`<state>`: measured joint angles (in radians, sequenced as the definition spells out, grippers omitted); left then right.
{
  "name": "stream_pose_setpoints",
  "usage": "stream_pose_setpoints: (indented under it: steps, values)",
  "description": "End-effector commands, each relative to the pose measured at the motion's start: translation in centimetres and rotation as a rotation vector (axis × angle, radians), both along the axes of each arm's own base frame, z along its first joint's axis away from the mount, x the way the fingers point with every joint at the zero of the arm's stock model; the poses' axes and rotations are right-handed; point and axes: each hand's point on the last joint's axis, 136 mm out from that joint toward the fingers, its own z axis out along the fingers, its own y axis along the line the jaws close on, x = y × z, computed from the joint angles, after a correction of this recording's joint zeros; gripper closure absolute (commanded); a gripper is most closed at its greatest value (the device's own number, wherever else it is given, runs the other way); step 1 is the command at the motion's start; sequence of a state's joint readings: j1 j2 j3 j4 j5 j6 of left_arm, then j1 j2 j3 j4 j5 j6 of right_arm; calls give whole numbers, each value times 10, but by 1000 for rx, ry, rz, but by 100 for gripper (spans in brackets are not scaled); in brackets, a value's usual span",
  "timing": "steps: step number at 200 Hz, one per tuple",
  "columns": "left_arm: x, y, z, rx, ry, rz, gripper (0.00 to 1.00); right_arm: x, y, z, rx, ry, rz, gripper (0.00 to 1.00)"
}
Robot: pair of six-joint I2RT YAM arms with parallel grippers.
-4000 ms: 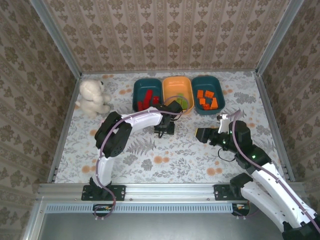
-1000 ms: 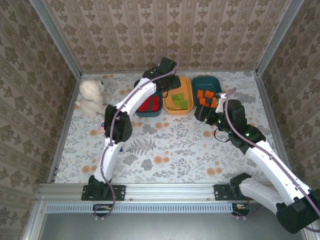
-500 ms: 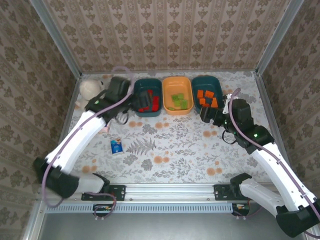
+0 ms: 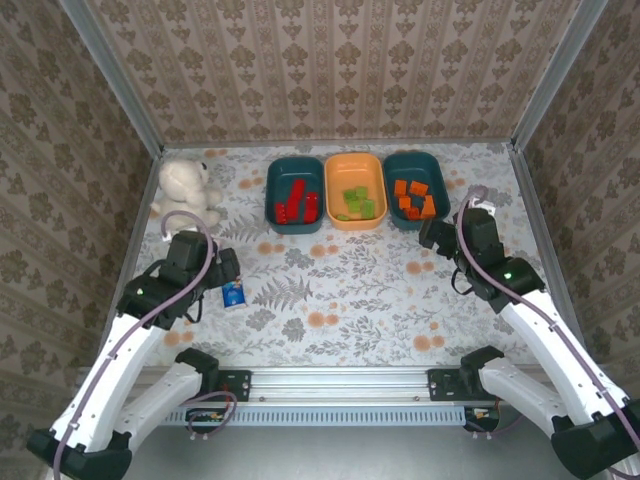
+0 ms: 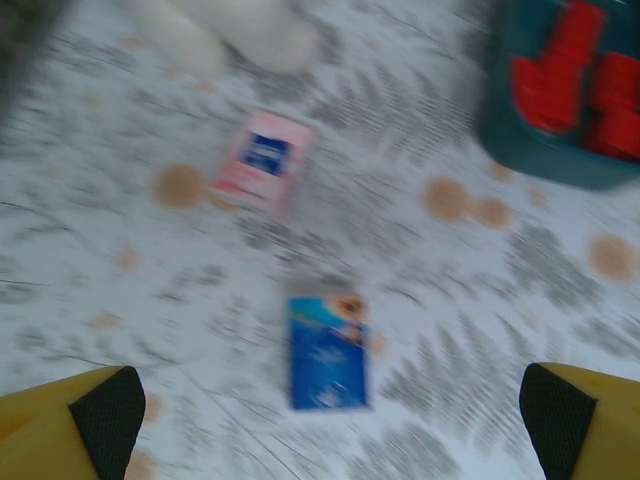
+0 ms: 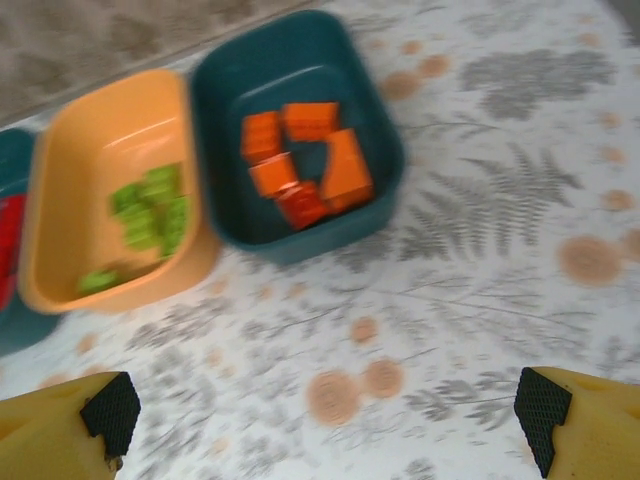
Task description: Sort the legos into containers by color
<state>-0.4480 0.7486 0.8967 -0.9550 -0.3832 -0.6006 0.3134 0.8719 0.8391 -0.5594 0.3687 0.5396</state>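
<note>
Top external view: red bricks (image 4: 295, 203) in left teal tub (image 4: 272, 188) beside orange tub (image 4: 355, 168); green bricks (image 4: 358, 203) inside orange tub; orange bricks (image 4: 413, 197) in right teal tub (image 4: 415, 163) opposite. Sorting looks done. Left jaws, right jaws spread wide, empty. Risk: left jaws, well left of orange tub over blue carton (image 4: 233, 293), grab it as brick; right jaws knock right teal tub, spill bricks.

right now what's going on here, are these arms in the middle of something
Two robot arms sort legos by color, and it looks done. The red legos lie in the left teal tub, green legos in the orange tub, orange legos in the right teal tub. The left arm hangs over a blue carton, jaws open and empty; the right arm hangs near the tubs, jaws open and empty too.
</note>
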Motion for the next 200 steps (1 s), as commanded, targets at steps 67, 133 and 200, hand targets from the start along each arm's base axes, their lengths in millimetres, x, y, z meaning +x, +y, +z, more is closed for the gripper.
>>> stream_pose_setpoints:
  steps: [67,133,200]
  values:
    - [100,69,-56,434,-255,37,0,58,-63,-66,-408,-123,-140,0]
    - [173,62,-93,263,-342,-34,0,119,-58,-105,-360,-133,-19,0]
    - [167,42,-101,284,-564,-134,0,98,-40,-113,-310,-351,111,0]
